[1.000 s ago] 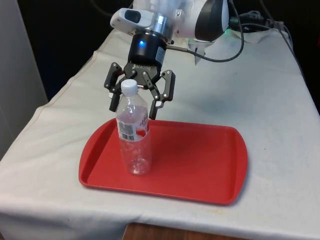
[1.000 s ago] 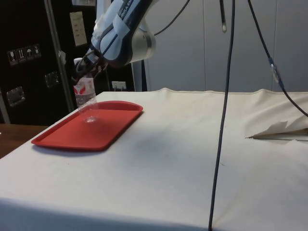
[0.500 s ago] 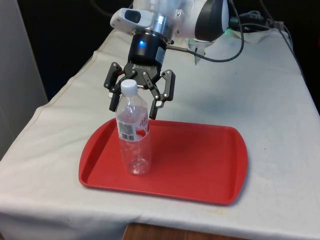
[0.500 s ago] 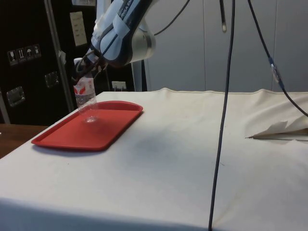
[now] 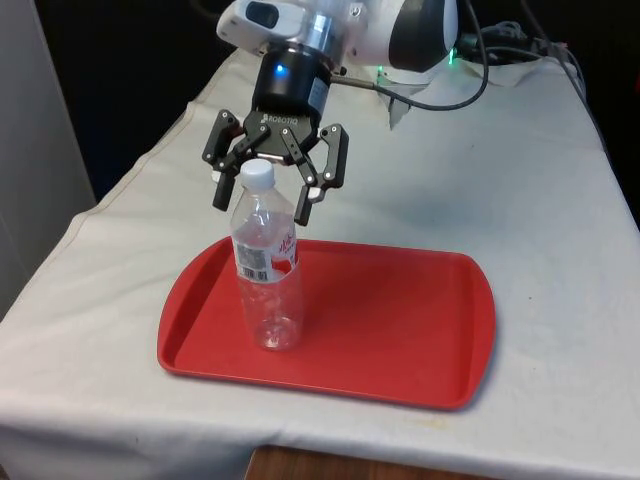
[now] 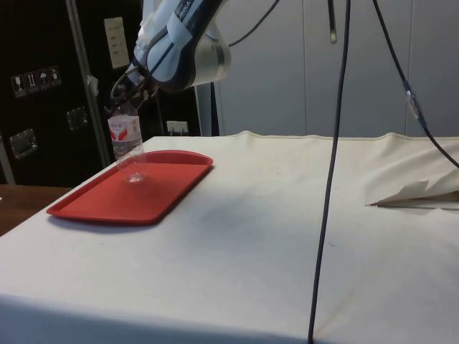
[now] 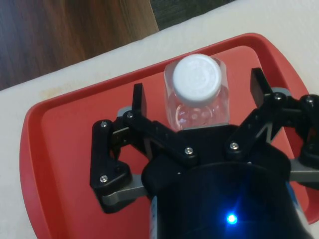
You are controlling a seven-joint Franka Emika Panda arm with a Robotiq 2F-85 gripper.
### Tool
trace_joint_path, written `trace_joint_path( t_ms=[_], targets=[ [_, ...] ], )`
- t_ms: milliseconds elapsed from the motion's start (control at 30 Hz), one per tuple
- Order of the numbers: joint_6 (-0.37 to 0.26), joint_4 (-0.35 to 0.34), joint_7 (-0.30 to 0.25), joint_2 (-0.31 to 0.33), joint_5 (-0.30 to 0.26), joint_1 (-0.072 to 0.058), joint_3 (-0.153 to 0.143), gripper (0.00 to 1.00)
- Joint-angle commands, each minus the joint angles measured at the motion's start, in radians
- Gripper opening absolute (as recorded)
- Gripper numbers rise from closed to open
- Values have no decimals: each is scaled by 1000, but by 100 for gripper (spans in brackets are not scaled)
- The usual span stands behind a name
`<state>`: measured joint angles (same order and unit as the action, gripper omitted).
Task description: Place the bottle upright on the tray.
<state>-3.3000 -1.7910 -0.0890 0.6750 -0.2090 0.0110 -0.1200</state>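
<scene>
Now the bottle [image 5: 268,262] stands upright and unsupported on the red tray [image 5: 400,330], left of centre in the front view, its white cap [image 7: 200,77] on and its base flat on the tray floor. In the side view the bottle [image 6: 128,147] sits in the tray's [image 6: 136,195] far part, at the left of that frame, with no visible lean.

Compared with half a second earlier, the end effector [image 5: 266,187] has lifted: its fingertips, previously flanking the bottle's shoulder, now sit slightly higher beside it, still below the cap. The fingers are spread wide and touch nothing; the wrist view shows a finger [image 7: 138,101] well apart from the cap on either side.

Assessment: the bottle was released and stayed standing while the end effector rose, so the placement appears complete. Remaining risk is slight, chiefly a finger clipping the cap if the arm moves sideways before it is clear above. The tray rests on the cloth-covered surface [image 5: 520,180].
</scene>
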Motion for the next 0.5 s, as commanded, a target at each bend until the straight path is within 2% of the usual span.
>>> trace_joint_path(
  t_ms=[0, 467],
  targets=[
    [0, 0, 0, -2, 0, 0, 0, 100],
    [7, -2, 3, -43, -2, -3, -5, 100]
  ],
)
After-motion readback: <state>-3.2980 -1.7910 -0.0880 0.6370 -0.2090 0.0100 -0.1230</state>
